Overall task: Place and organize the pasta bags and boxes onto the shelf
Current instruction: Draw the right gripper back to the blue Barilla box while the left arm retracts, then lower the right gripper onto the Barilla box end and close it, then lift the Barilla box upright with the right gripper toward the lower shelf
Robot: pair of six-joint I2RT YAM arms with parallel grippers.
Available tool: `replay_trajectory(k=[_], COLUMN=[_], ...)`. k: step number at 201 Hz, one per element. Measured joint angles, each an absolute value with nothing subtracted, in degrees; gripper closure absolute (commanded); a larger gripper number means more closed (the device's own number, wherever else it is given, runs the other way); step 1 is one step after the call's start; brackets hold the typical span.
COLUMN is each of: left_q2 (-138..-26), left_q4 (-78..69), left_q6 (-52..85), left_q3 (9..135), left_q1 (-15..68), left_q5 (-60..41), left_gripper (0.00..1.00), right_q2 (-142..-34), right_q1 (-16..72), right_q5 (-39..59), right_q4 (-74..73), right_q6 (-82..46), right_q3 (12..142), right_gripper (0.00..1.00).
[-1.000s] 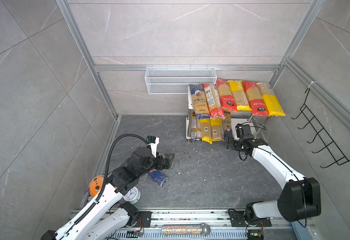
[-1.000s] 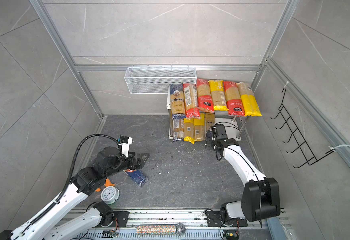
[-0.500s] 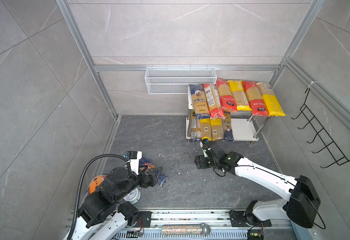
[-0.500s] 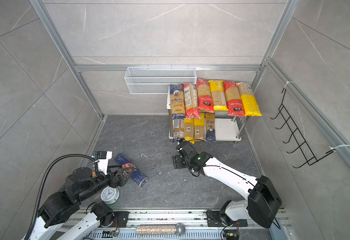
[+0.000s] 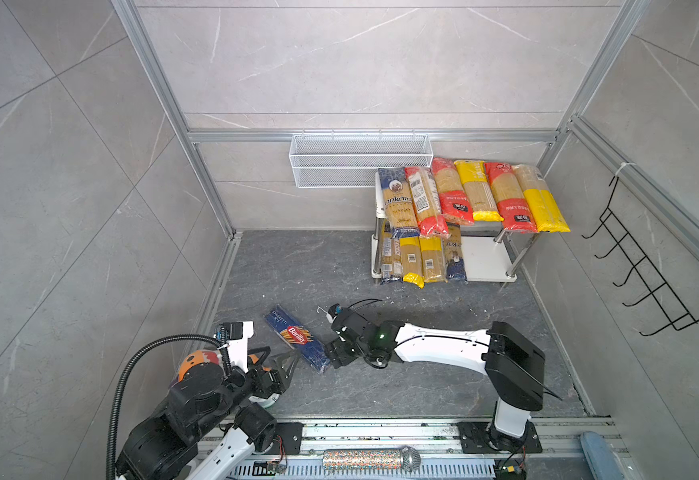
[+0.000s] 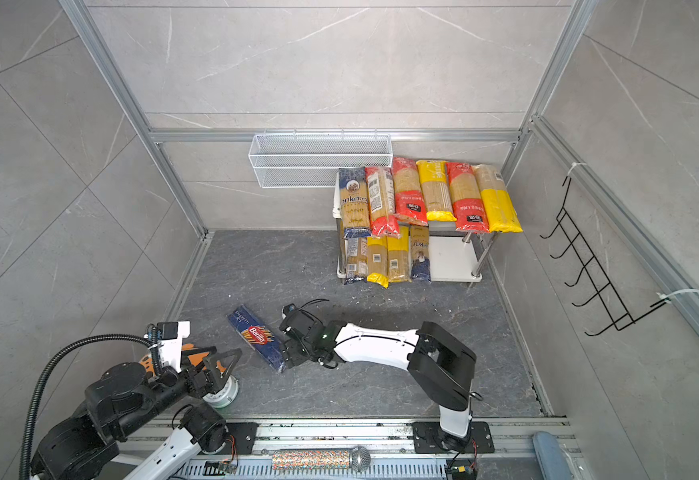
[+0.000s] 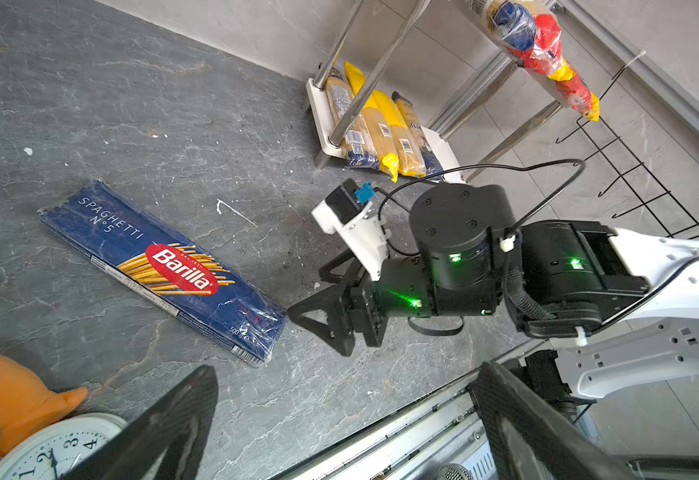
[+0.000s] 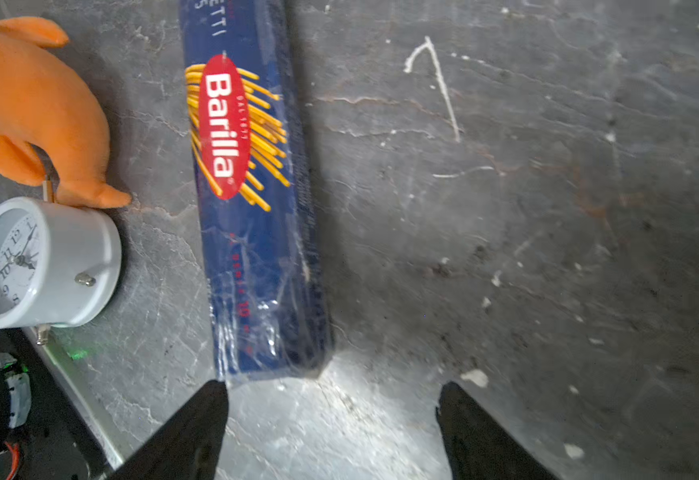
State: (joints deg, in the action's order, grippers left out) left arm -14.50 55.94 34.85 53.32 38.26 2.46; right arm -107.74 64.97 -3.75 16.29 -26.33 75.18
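A dark blue Barilla box (image 5: 297, 338) (image 6: 256, 338) lies flat on the grey floor at the near left, with nothing holding it. My right gripper (image 5: 331, 353) (image 8: 333, 390) is open and low at the box's near end (image 8: 256, 208), one fingertip beside its corner. My left gripper (image 5: 287, 361) (image 7: 347, 372) is open and empty, just left of the box (image 7: 164, 270). The white two-tier shelf (image 5: 485, 257) (image 6: 449, 257) stands at the back right. Several pasta bags (image 5: 464, 195) lie across its upper board and several more (image 5: 418, 257) on the left of the lower board.
An orange plush toy (image 8: 27, 104) and a small white clock (image 8: 44, 262) sit close to the box, by the left arm's base. A white wire mesh basket (image 5: 360, 160) hangs on the back wall and a black hook rack (image 5: 651, 282) on the right wall. A microphone (image 5: 368, 459) lies on the front rail.
My right arm has swung from the shelf across to the Barilla box's near end, its jaws widening. My left gripper has pulled back off the box toward the near left corner.
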Motion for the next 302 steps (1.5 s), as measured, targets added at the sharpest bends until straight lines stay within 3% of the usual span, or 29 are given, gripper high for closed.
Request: replay_trajectory(k=[43, 99, 172, 189, 202, 209, 251, 260, 302], left_q2=[-13.3, -12.2, -12.3, -12.3, -12.3, -12.3, -12.1, -12.0, -12.0], left_q4=[58.0, 58.5, 58.3, 58.3, 58.2, 58.2, 58.3, 58.2, 58.2], left_q6=[35.0, 35.1, 35.2, 35.6, 35.9, 36.1, 37.6, 37.8, 37.8], left_q3=[53.4, 53.4, 52.3, 51.8, 51.4, 51.3, 50.2, 50.2, 50.4], left_q1=[38.3, 38.3, 38.3, 38.3, 38.3, 38.3, 38.3, 38.3, 38.3], left_q5=[3.3, 4.5, 4.9, 5.1, 5.5, 5.5, 5.5, 5.5, 5.9], left_gripper=[0.00, 0.00, 0.00, 0.00, 0.00, 0.00, 0.00, 0.00, 0.00], right_q2=[-115.2, -121.5, -125.0, -125.7, -126.2, -126.6, -124.6, -123.6, -117.3], right_q1=[67.0, 67.6, 71.4, 73.0, 74.2, 75.0, 76.6, 76.7, 76.9], right_q5=[-3.6, -5.8, -14.9, -18.5, -20.5, -21.5, -25.5, -25.5, -25.1], right_q4=[14.9, 9.0, 1.3, -0.2, -1.4, -2.3, -9.6, -10.7, -10.7], right_q6=[-23.2, -20.3, -17.0, -16.8, -17.0, -16.9, -18.3, -18.7, -21.5], right_q3=[83.1, 82.2, 80.9, 80.8, 80.9, 80.8, 75.4, 73.5, 65.4], right_gripper=[0.14, 0.09, 0.12, 0.22, 0.52, 0.62, 0.96, 1.00, 1.00])
